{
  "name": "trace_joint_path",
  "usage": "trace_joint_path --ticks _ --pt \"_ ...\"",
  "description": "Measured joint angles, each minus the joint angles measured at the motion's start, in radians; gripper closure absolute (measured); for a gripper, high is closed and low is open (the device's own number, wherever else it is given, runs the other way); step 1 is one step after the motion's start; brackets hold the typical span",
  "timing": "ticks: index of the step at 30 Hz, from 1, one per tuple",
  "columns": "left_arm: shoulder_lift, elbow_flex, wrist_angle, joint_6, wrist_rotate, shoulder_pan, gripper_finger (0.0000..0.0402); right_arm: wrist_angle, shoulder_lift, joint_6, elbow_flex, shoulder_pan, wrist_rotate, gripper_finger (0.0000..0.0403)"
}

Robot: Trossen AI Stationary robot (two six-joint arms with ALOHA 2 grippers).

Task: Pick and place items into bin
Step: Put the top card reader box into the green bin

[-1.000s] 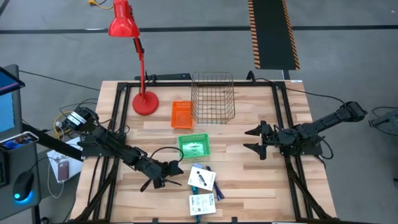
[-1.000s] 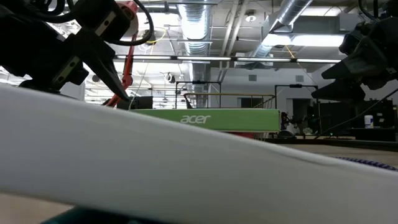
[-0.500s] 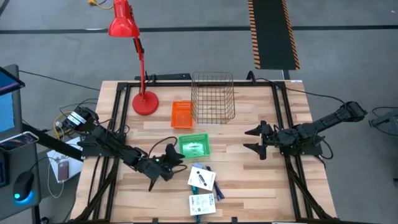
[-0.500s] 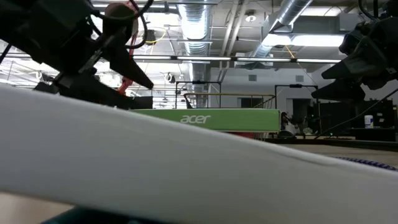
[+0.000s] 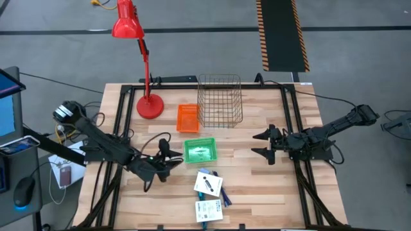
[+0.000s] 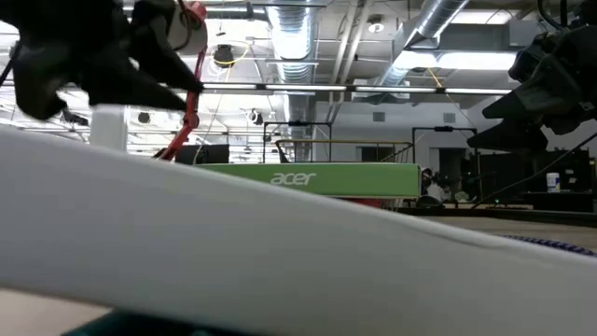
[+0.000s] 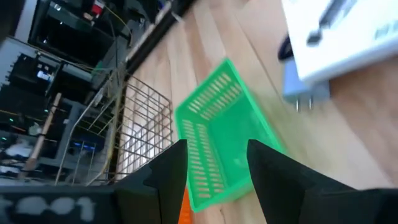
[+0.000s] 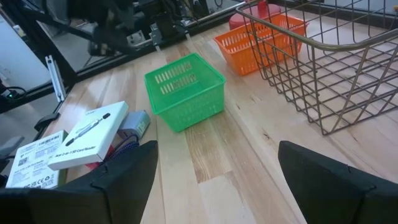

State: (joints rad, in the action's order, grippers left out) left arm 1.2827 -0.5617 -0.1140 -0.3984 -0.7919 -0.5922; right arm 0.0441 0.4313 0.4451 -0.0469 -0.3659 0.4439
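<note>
The left gripper (image 5: 168, 160) hangs just beside the green bin (image 5: 200, 151), on its lamp side, fingers (image 7: 171, 177) partly apart with nothing visible between them; whether it carries an item I cannot tell. If it does, a release from here risks dropping short of the green bin, since the wrist view looks at the bin from one side, not from above. If it is empty, the reach toward the card packs (image 5: 208, 184) could sweep the light bin along the wood. The packs lie near the bin, on the side away from the wire basket (image 5: 219, 99), one overlapping a purple braided cable, so a grab at the top pack may drag its neighbours. The right gripper (image 5: 262, 145) waits with fingers wide, well apart from the bin on the other side. The table (image 5: 257, 192) is pale wood planks in a black frame. Beyond the bin stand an orange bin (image 5: 187, 118), the basket and a red lamp (image 5: 149, 102); farther off, grey floor with hazard tape (image 5: 280, 35), pipes overhead.
</note>
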Motion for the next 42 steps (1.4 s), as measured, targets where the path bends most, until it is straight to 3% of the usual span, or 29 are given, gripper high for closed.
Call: trace_joint_path --ticks 6,12,27,37,42 --pt "-0.074 0.000 0.037 0.066 0.060 -0.025 0.0241 0.000 0.000 -0.001 0.000 0.000 0.000 0.0076" --pt "-0.032 0.000 0.040 -0.011 0.160 -0.046 0.0241 0.000 0.000 -0.007 0.000 0.000 0.001 0.0076" --pt "0.186 -0.001 -0.300 -0.447 0.154 -0.090 0.0241 0.000 0.000 -0.007 0.000 0.000 0.001 0.0076" --pt "0.348 -0.145 -0.280 -0.513 0.120 -0.137 0.0241 0.000 0.000 -0.007 0.000 0.000 0.001 0.0076" --pt "0.417 -0.224 -0.210 -0.476 0.091 -0.158 0.0241 0.000 0.000 -0.007 0.000 0.000 0.001 0.0076"
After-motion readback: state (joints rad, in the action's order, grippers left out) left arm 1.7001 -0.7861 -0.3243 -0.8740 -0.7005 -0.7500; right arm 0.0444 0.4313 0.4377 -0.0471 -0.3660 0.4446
